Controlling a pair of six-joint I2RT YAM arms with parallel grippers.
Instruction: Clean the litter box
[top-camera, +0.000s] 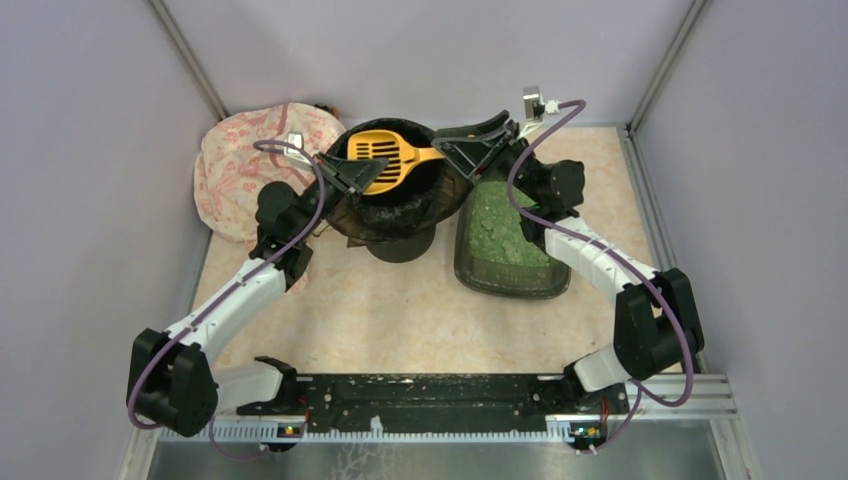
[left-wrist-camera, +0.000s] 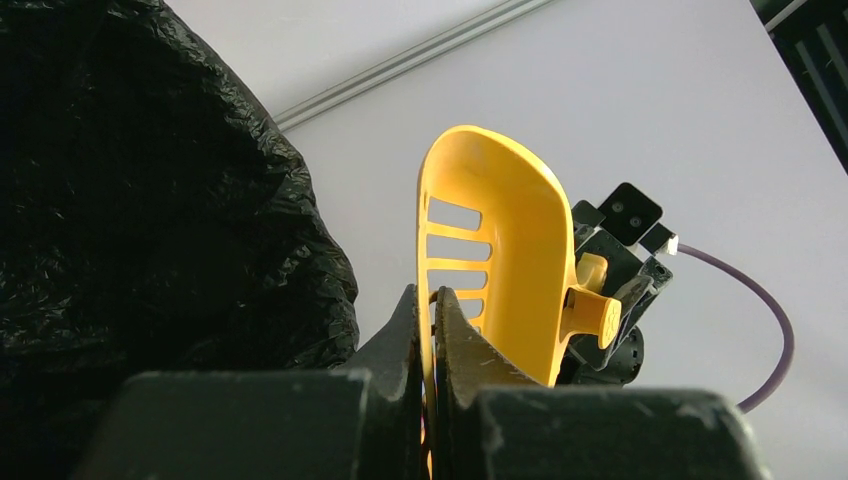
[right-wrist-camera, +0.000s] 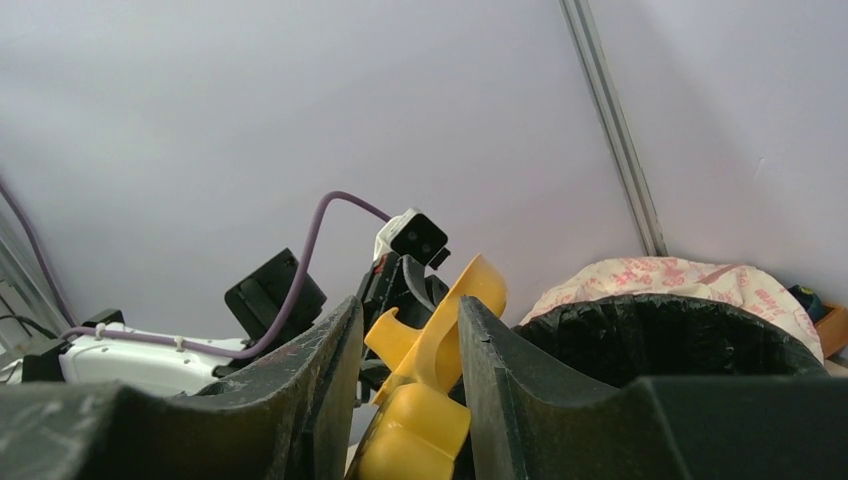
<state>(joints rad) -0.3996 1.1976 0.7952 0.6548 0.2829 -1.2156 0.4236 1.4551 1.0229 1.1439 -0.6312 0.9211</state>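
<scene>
Yellow slotted scoop (top-camera: 383, 158), green-granuled litter box (top-camera: 512, 288)

The left arm (top-camera: 235, 295) reaches forward and inward from its base, with its wrist raised. The left gripper (top-camera: 352, 176) has its jaws pressed together on the rim of the yellow scoop (top-camera: 385, 155). The right arm (top-camera: 600, 262) is folded at the elbow, its forearm angled inward. The right gripper (top-camera: 462, 152) faces the left one, jaws apart on either side of the scoop's handle; whether they grip it cannot be told.
</scene>
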